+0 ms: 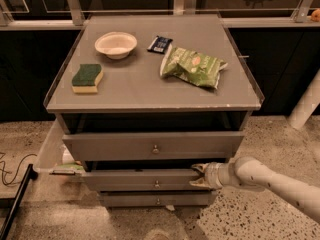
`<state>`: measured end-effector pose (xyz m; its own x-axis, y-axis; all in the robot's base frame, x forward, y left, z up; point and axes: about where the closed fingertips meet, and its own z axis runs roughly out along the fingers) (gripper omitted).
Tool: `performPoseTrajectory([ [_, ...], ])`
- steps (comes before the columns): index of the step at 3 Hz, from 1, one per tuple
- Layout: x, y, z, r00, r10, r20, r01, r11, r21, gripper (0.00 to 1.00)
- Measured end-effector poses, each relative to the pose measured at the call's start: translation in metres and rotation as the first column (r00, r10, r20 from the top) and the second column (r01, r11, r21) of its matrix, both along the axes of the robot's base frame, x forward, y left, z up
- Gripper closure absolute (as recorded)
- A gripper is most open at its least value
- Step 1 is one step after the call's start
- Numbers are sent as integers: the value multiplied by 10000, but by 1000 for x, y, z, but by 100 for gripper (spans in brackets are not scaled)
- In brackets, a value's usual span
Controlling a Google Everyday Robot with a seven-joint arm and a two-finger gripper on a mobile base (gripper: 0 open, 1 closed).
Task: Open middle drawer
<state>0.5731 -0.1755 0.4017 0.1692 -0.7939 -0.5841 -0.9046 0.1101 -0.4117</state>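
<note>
**Pulling from the corner could jam the drawer**

My gripper (199,175) sits at the right end of the middle drawer (140,180), well away from its knob (156,184). I cannot tell whether it has hold of the front or only touches it. The drawer lies between the taller top drawer (152,145) and the narrow bottom one. Pulling from this corner may skew and bind it, or I may slip off. A jerk could shake the table (150,91) and its bowl (115,44).

We see a grey cabinet top (145,86) carrying four things — a white bowl (115,44) far left, a small dark packet (159,44) just right of it, a green chip bag (193,66) right of centre, and a green-and-yellow sponge (87,78) near left. Below, the gripper (199,175) sits at the right end of the middle drawer (125,180).
</note>
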Motion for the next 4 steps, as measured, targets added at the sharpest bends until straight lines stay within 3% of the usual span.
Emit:
performPoseTrajectory([
  [2,-6,-1,2,10000,-1,-89,2,10000,73,100],
  [4,-36,-5,4,9990,-35,-435,44,9997,221,100],
])
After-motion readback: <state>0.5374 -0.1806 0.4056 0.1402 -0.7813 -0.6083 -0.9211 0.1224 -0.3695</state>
